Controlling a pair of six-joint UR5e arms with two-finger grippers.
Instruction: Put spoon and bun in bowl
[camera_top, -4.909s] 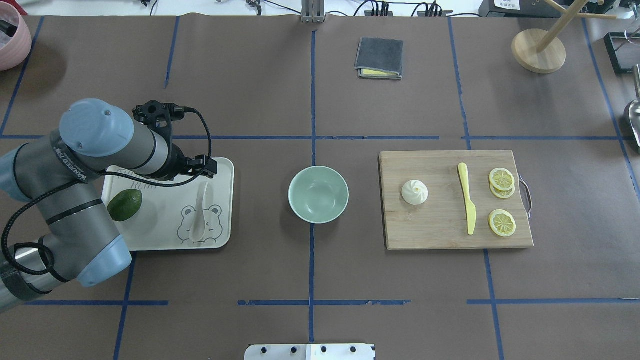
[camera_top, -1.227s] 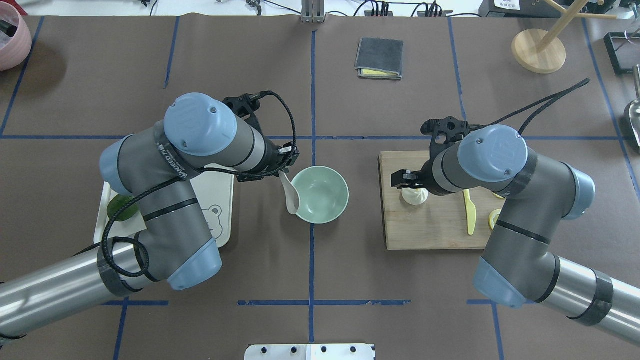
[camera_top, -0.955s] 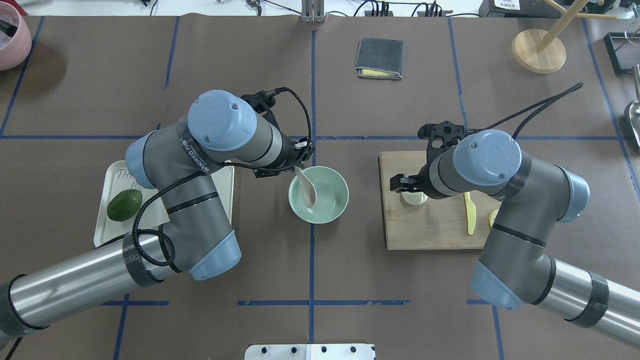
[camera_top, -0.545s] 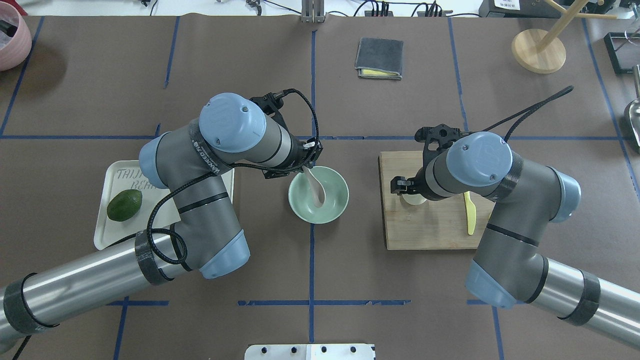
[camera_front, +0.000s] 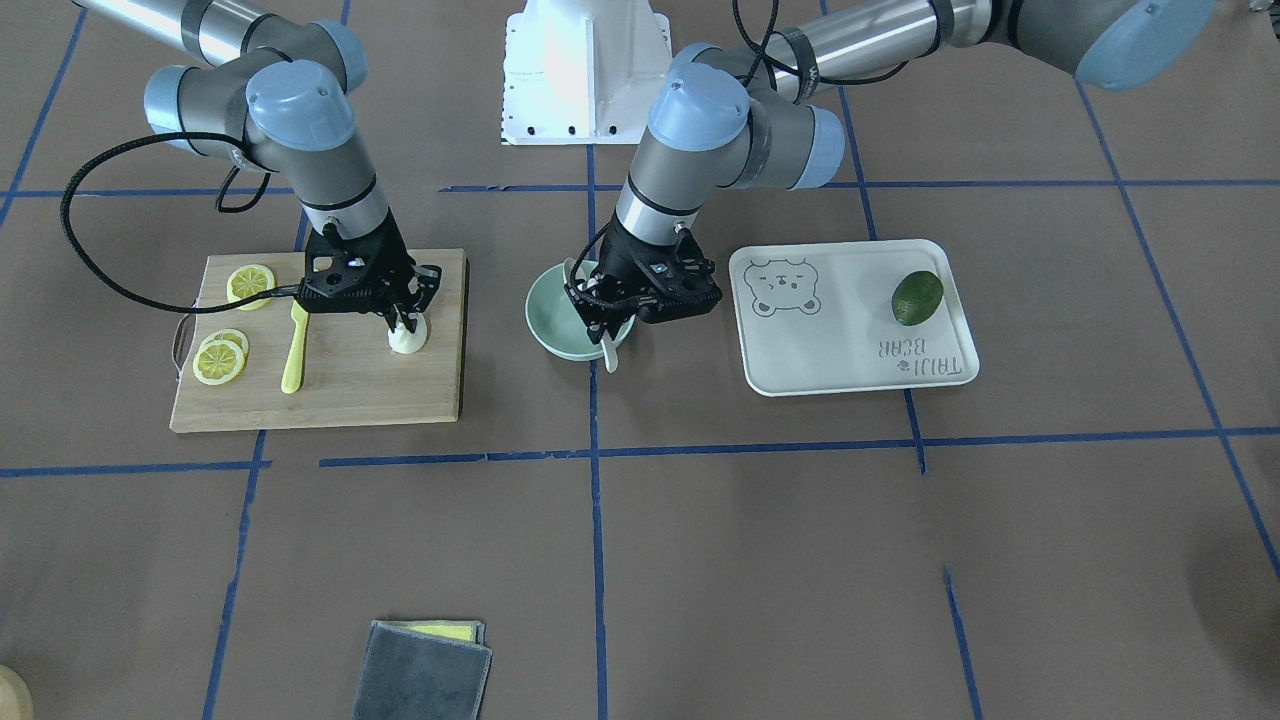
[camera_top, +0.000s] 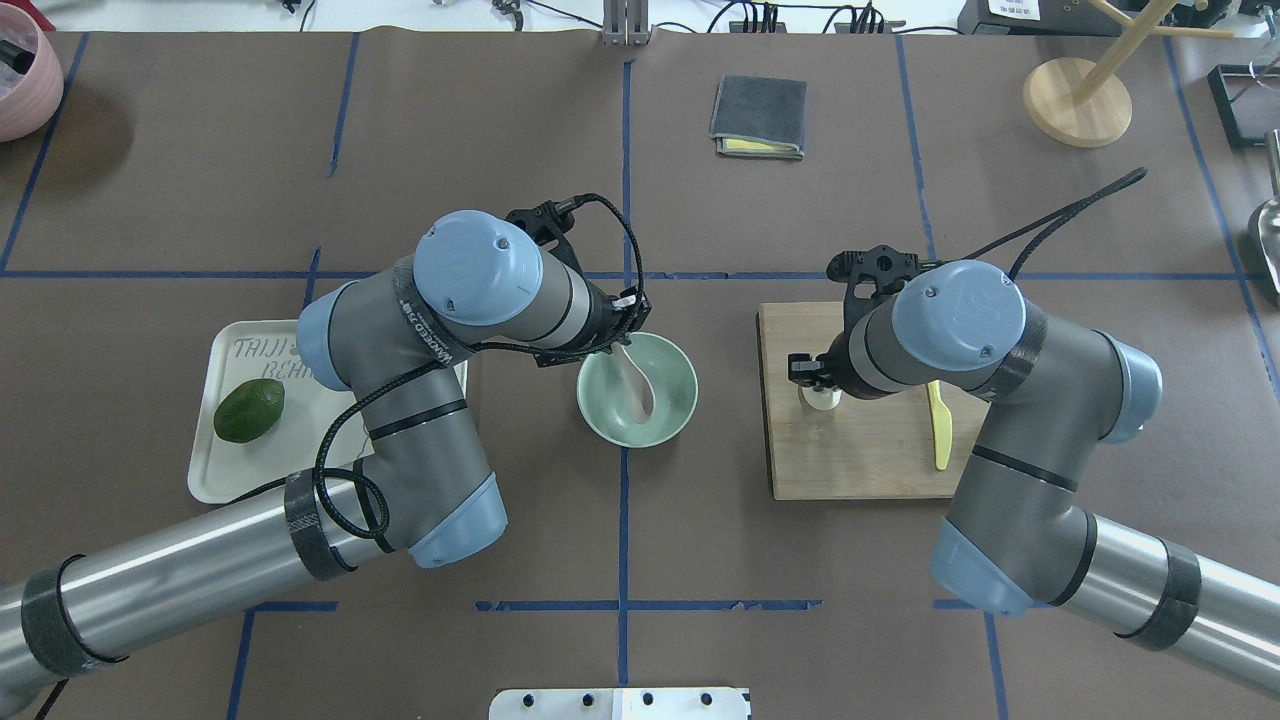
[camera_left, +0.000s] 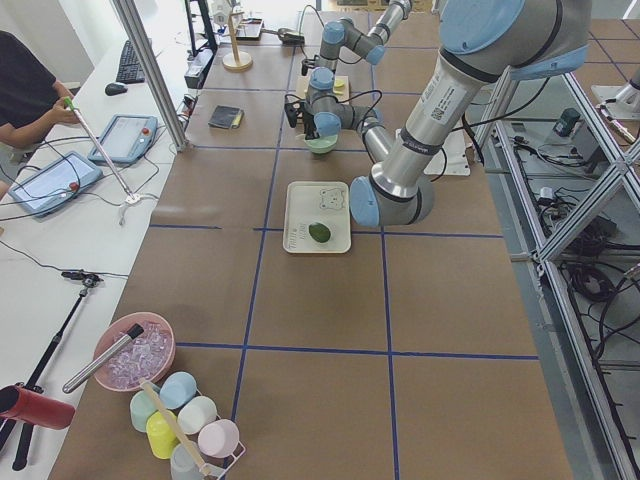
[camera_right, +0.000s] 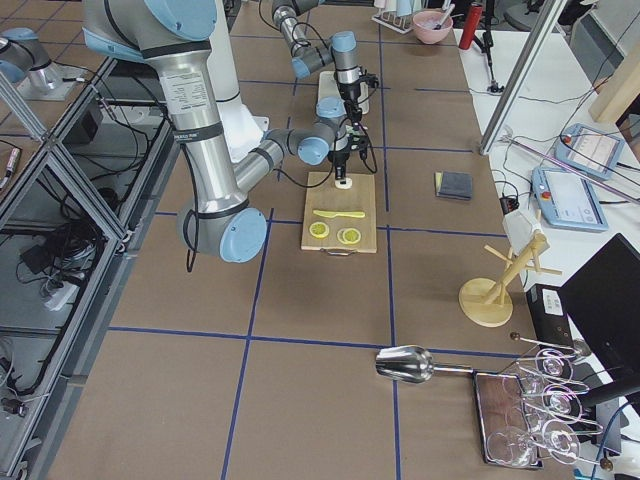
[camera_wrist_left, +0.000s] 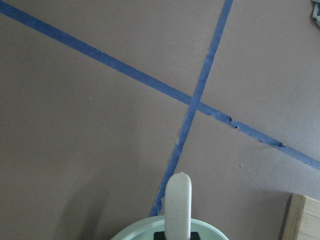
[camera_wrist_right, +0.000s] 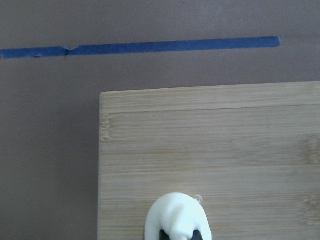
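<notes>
The pale mint-green bowl (camera_top: 668, 405) (camera_front: 548, 322) stands at the table's middle. My left gripper (camera_top: 620, 340) (camera_front: 605, 325) is at its rim, opening to let go of the off-white spoon (camera_top: 637, 390) (camera_front: 611, 355), whose scoop hangs inside the bowl. The spoon's end also shows in the left wrist view (camera_wrist_left: 178, 205). The white bun (camera_front: 408, 340) (camera_top: 820, 398) (camera_wrist_right: 177, 215) is at the left part of the wooden cutting board (camera_top: 860, 460). My right gripper (camera_front: 405, 322) (camera_top: 818, 385) is closing on it from above. The bun is still on the board.
A yellow plastic knife (camera_top: 938, 425) and lemon slices (camera_front: 220, 358) lie on the board. A white tray (camera_top: 240, 470) with a green fruit (camera_top: 249, 410) sits left of the bowl. A grey cloth (camera_top: 758, 116) and a wooden stand (camera_top: 1077, 100) are at the far side.
My left arm carried the spoon from the tray to the bowl and lowered its scoop inside. My right arm came in over the board, and the gripper came down to the bun.
</notes>
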